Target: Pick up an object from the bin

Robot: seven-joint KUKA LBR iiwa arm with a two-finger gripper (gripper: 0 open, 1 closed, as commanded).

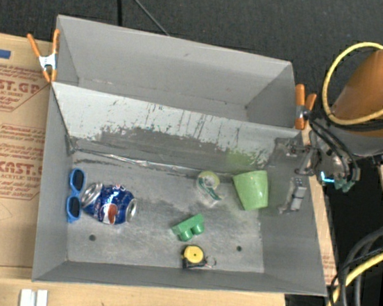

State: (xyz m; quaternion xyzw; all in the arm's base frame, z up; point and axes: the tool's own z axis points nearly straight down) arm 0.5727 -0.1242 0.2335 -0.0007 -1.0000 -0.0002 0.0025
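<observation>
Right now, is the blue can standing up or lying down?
Lying down: the can rests on its side, crumpled, logo facing up.

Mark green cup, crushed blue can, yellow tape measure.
green cup (pixel 251 189): camera view, side wall.
crushed blue can (pixel 109 204): camera view, dented middle.
yellow tape measure (pixel 193 255): camera view, round face.

cam: one, above my bin (pixel 180 77), leaning toward 12 o'clock | range: whole bin framed | my arm (pixel 372 82): enters at 3 o'clock

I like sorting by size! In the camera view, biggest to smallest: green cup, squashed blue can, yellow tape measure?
Biggest, looking about alike: squashed blue can and green cup.
Smallest: yellow tape measure.
</observation>
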